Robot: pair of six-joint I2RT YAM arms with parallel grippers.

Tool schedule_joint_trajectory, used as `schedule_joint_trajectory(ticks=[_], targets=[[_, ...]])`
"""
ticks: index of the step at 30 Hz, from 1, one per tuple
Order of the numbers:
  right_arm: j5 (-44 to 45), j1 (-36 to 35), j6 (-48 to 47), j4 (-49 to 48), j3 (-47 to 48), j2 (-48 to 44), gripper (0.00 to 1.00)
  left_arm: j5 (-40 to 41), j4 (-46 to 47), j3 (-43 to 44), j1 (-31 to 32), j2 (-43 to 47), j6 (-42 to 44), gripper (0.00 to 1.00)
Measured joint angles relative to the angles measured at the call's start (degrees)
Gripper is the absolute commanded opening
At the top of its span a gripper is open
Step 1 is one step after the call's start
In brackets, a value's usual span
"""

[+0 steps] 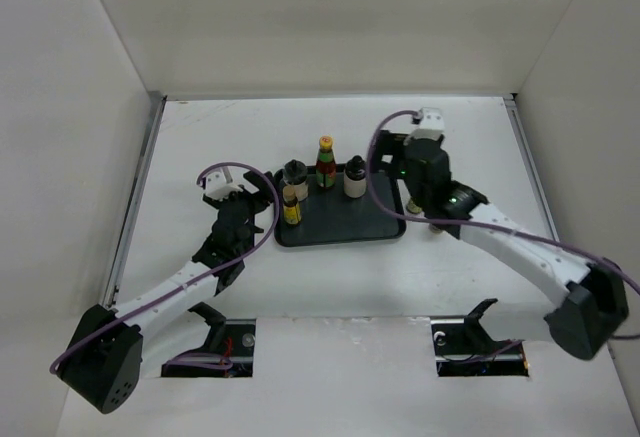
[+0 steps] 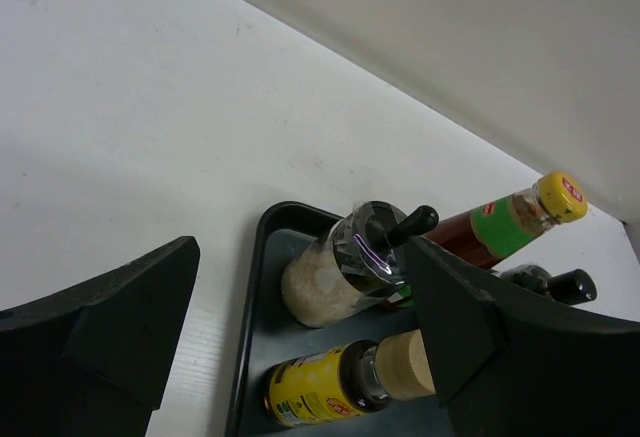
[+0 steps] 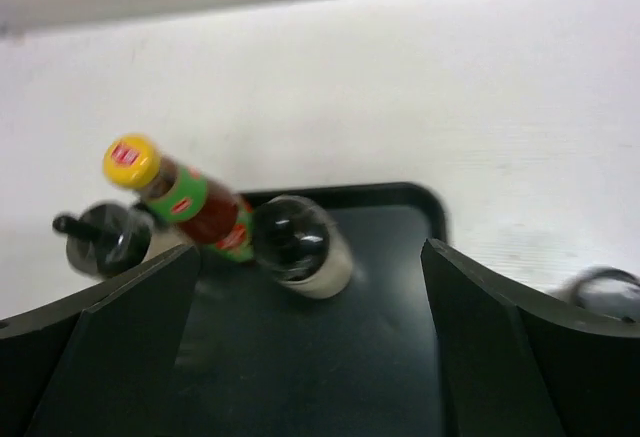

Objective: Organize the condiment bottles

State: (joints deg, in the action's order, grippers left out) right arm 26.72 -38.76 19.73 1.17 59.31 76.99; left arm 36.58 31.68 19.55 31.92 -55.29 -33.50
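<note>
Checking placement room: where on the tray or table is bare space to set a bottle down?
Free: near half of the tray, between the condiment bottles and its near rim; the table between tray and arm bases. Crowded: the tray's far edge, where they stand, and its left side beside the left gripper.

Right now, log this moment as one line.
tray: four bottles upright | left gripper: open, empty, tray's left edge | right gripper: open, empty, tray's right edge

This was a robotics lab test cell. Plain white panels [image 1: 300,27] boxed in a white table [image 1: 450,287] on three sides, and the left arm [image 1: 180,292] and the right arm [image 1: 520,242] were mounted at its near edge. The condiment bottles [image 1: 325,169] stood like staged props on a black tray [image 1: 340,231].
</note>
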Motion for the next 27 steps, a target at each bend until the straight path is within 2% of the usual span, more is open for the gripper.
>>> schedule_joint_trajectory(ticks=[5,8,11,14,20,23,27], targets=[[5.6,7.3,2.7,2.3,-8.4,-13.5,1.00,-0.7,0.7,0.0,0.0,0.0,0.0,0.70],[7.1,11.5,3.7,5.0,-10.5,-12.9,1.00,-0.9,1.0,0.0,0.0,0.0,0.0,0.70],[6.9,12.0,4.0,6.7,-11.0,-8.2,0.95,-1.0,1.2,-0.1,0.0,0.0,0.0,0.70],[5.7,12.0,4.1,7.3,-11.5,-4.7,0.87,-1.1,1.2,-0.1,0.0,0.0,0.0,0.70],[4.7,12.1,4.3,7.0,-11.5,-3.4,0.60,-1.2,1.2,-0.1,0.0,0.0,0.0,0.70],[4.5,12.1,4.6,6.9,-11.5,-2.2,0.58,-1.3,1.2,-0.1,0.0,0.0,0.0,0.71],[4.4,12.1,4.6,7.0,-11.5,-0.7,0.36,-1.4,1.6,-0.1,0.0,0.0,0.0,0.72]])
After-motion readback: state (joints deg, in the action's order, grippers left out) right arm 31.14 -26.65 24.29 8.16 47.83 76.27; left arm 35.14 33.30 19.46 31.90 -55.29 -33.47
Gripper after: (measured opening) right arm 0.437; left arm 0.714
